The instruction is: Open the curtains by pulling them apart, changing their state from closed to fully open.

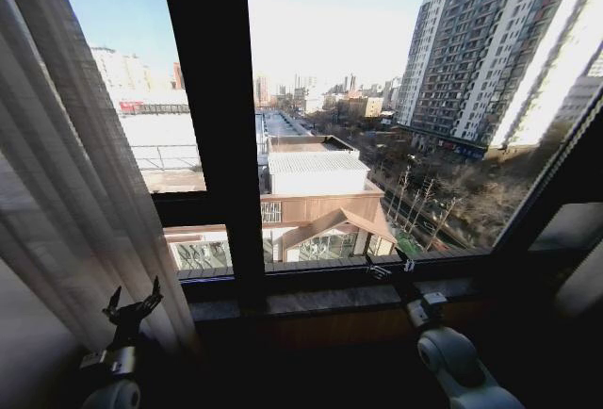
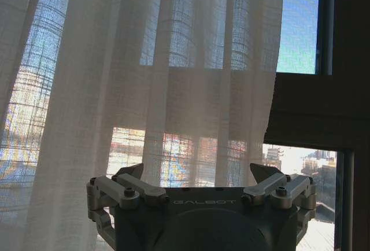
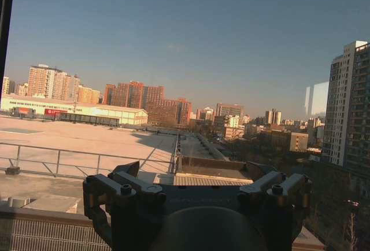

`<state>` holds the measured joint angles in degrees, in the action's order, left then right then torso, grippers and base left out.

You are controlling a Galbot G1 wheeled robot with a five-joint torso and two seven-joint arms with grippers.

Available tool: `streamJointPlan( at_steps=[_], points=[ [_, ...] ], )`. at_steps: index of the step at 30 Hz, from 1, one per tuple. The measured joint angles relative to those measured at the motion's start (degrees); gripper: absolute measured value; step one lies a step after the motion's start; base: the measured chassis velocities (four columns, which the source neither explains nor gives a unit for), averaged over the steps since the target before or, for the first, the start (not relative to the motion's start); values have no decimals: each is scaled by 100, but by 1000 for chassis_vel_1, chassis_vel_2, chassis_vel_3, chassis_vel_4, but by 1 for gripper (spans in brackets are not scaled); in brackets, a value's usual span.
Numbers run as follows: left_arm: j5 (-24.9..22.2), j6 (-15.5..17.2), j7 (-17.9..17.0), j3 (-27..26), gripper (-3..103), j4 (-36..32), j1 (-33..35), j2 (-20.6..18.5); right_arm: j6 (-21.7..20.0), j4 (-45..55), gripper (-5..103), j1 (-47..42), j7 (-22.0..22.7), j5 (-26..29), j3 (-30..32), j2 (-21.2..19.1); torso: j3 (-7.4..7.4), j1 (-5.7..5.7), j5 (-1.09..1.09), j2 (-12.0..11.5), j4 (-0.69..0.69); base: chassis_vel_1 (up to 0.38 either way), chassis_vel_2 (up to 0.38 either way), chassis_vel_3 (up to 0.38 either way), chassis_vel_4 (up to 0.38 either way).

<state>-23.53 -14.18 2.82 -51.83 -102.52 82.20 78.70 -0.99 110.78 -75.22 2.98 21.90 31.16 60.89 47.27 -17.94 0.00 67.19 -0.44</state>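
The curtains show as one sheer cream pleated panel (image 1: 75, 192), gathered at the left side of the window. The glass to its right is uncovered. My left gripper (image 1: 135, 288) stands low beside the panel's inner edge, open, with nothing between its fingers. In the left wrist view the same fabric (image 2: 144, 89) hangs just ahead of the open left gripper (image 2: 196, 173), apart from the fingertips (image 2: 130, 171). My right gripper (image 1: 392, 266) is held up near the window sill, facing bare glass. In the right wrist view the right gripper (image 3: 193, 170) is open and empty.
A thick dark mullion (image 1: 212, 126) splits the window, and a crossbar (image 2: 306, 109) runs at mid height. A stone sill (image 1: 320, 298) runs below the glass. A slanted dark frame (image 1: 565, 183) closes the right side. City buildings lie outside.
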Motion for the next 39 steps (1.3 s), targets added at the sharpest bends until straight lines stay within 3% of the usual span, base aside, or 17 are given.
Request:
streamJointPlan(
  at_steps=[35, 39],
  points=[
    [2, 16, -4, 15, 100, -1, -3, 0, 0, 0, 100, 0, 0, 0, 0, 0, 0, 0, 0, 0, 0, 0, 0, 0, 0],
    [118, 399, -156, 374, 100, -170, -101, -5, 0, 0, 100, 0, 0, 0, 0, 0, 0, 0, 0, 0, 0, 0, 0, 0, 0]
  ],
)
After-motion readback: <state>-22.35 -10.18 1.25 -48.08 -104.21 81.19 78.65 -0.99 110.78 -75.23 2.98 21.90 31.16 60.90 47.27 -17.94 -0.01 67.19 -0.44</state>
